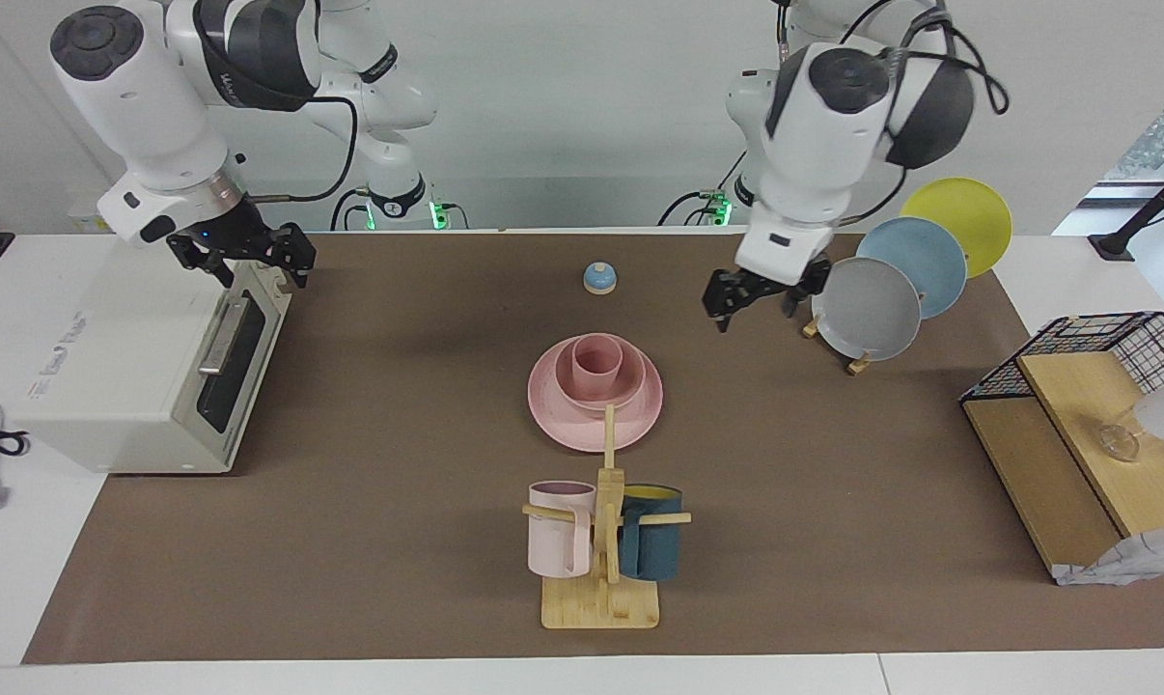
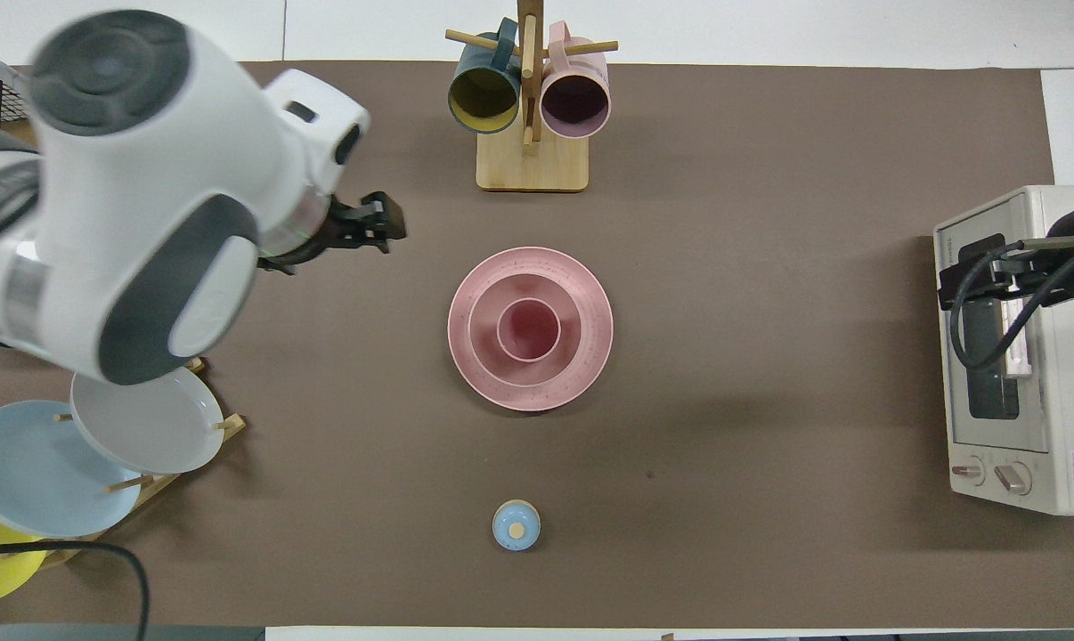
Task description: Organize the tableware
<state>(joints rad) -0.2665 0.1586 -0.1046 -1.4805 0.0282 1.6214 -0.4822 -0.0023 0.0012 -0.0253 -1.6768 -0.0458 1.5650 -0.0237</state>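
Note:
The salmon-pink tableware stands stacked in the middle of the brown mat: the cup [image 1: 596,360] [image 2: 529,328] sits upright in the bowl [image 1: 570,388] [image 2: 484,343], and the bowl rests on the plate [image 1: 553,425] [image 2: 590,356]. My left gripper [image 1: 754,307] [image 2: 386,233] hangs open and empty above the mat, between the stack and the rack of plates. At the right arm's end my right gripper [image 1: 263,275] [image 2: 991,276] waits open over the toaster oven [image 1: 148,367], holding nothing.
A wooden mug rack [image 1: 601,541] [image 2: 530,98] with a pale pink and a dark teal mug stands farther from the robots than the stack. Grey, blue and yellow plates [image 1: 872,309] lean in a stand. A small blue knob [image 1: 599,278] [image 2: 516,525] lies nearer the robots. A wire shelf [image 1: 1074,434] stands at the left arm's end.

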